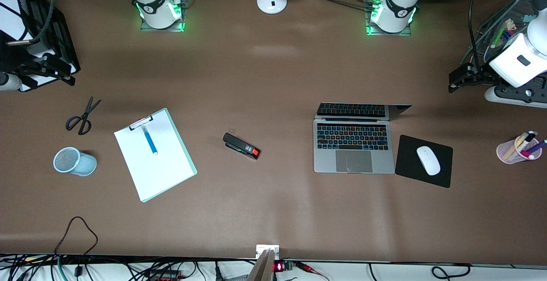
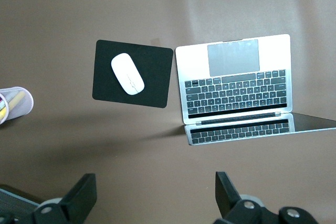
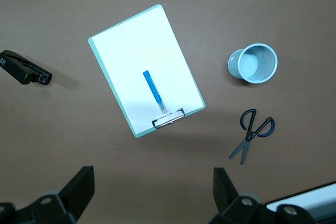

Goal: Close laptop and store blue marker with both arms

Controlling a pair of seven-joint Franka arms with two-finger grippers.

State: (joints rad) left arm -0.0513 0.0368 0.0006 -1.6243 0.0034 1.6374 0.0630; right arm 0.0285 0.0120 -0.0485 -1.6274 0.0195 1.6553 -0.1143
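Item: the laptop [image 1: 354, 152], open, screen raised and leaning toward the arms' bases, keys lit; it is the landmark for all that follows. Just beside it, toward the left arm's end of the table, a black mouse pad [image 1: 440, 174] carrying a white mouse [image 1: 428, 160]; further the same way, a pink cup [image 1: 508, 152] of pens. Toward the right arm's end, well apart from the laptop: a black stapler [image 1: 241, 145], then a clipboard [image 1: 171, 165] with the blue marker [image 1: 150, 140] lying loose on its paper just below the clip, then a pale blue mesh cup [image 1: 74, 161] standing upright and scissors [image 1: 82, 116]. Left gripper [image 2: 152, 198]: high over bare table on the base side of the laptop's lid, fingers spread wide, holding nothing. Right gripper [image 3: 149, 195]: high over bare table just past the clipboard's clip end, fingers likewise wide and empty. Neither step appears begun. Handling note, as judgement: the left arm should press the lid's top edge down and forward gently, without trapping a finger; the right should descend with jaws set across the marker's barrel, gripping mid-length, because it is thin and could roll on the paper.
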